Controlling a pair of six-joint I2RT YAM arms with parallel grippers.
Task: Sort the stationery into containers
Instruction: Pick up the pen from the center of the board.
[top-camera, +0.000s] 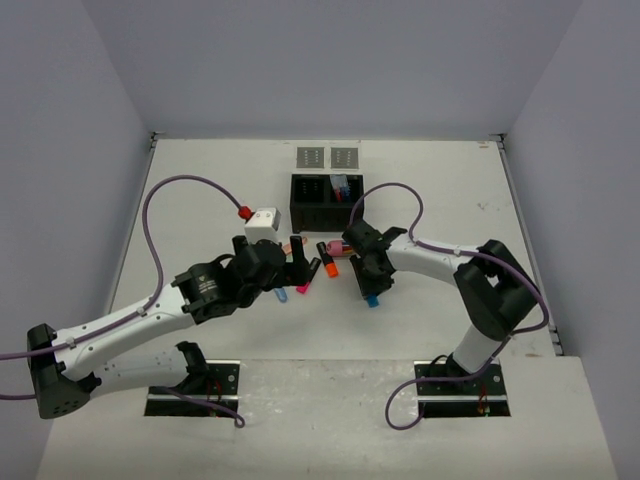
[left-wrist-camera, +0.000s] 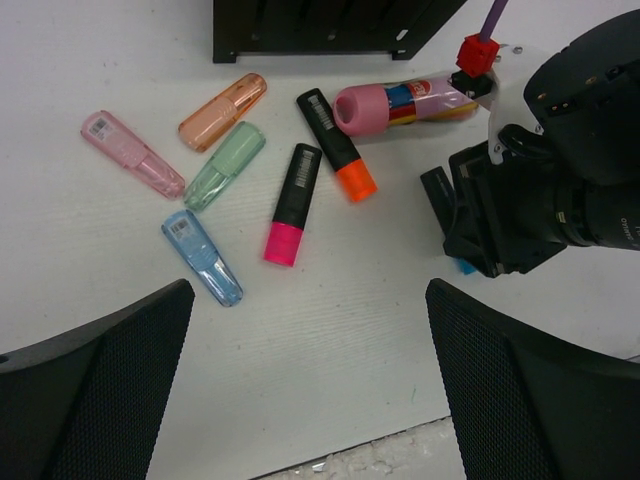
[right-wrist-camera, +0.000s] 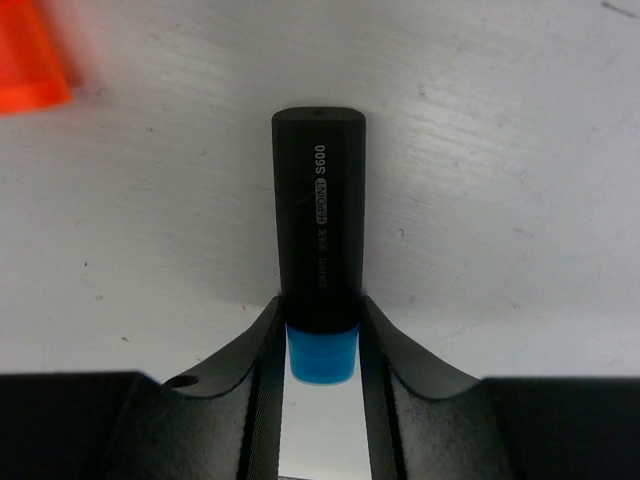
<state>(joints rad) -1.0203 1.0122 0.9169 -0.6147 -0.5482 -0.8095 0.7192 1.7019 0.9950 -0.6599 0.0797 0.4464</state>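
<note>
A stubby black highlighter with a blue end (right-wrist-camera: 318, 200) lies on the white table, and my right gripper (right-wrist-camera: 320, 350) is shut on it, both fingers pressed against its sides near the blue end. The top view shows that gripper (top-camera: 372, 288) low over the table in front of the black box (top-camera: 328, 200). My left gripper (left-wrist-camera: 310, 370) hangs open above bare table, nothing between its fingers. Ahead of it lie a pink highlighter (left-wrist-camera: 292, 204), an orange highlighter (left-wrist-camera: 336, 144), a pink-capped tube (left-wrist-camera: 400, 105), and clear pink (left-wrist-camera: 132, 153), orange (left-wrist-camera: 222, 111), green (left-wrist-camera: 224, 165) and blue (left-wrist-camera: 202, 257) pieces.
The black two-compartment box holds some pens in its right half (top-camera: 340, 187). Two small grey dotted trays (top-camera: 313, 157) (top-camera: 343, 157) lie behind it. In the left wrist view the right arm's wrist (left-wrist-camera: 560, 190) fills the right side, close to the pile.
</note>
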